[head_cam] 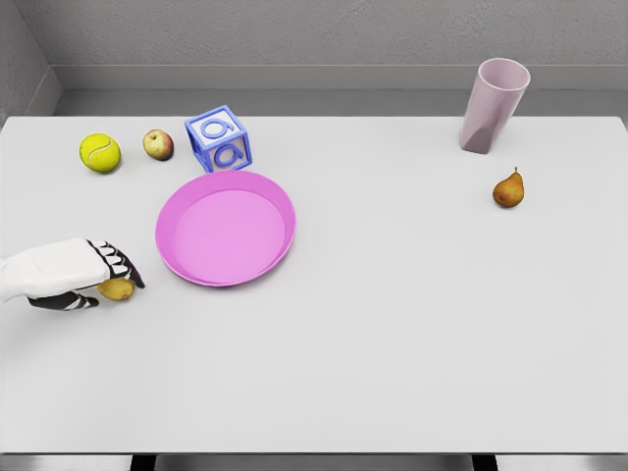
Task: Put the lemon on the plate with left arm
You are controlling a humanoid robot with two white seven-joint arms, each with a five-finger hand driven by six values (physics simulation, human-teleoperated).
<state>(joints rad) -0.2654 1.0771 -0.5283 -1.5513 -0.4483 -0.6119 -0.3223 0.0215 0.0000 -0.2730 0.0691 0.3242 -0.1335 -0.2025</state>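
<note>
The lemon is near the left edge of the white table, partly covered by the left hand. The hand's dark-tipped fingers curl over the top of the lemon and the thumb sits to its left, so the hand is open around the fruit, not yet closed in a grasp. The lemon appears to touch the tabletop; whether it is lifted at all cannot be told. The white forearm enters from the left edge of the view.

Just to the right of the hand, apart from it, sits the pink plate, with nothing in it. Behind the plate's far rim stands a blue block, close to or touching the rim. Left of the block lies an apple, and further left a tennis ball. Well apart, at the far right, a pink cup stands tilted, with a pear nearer in front of it.
</note>
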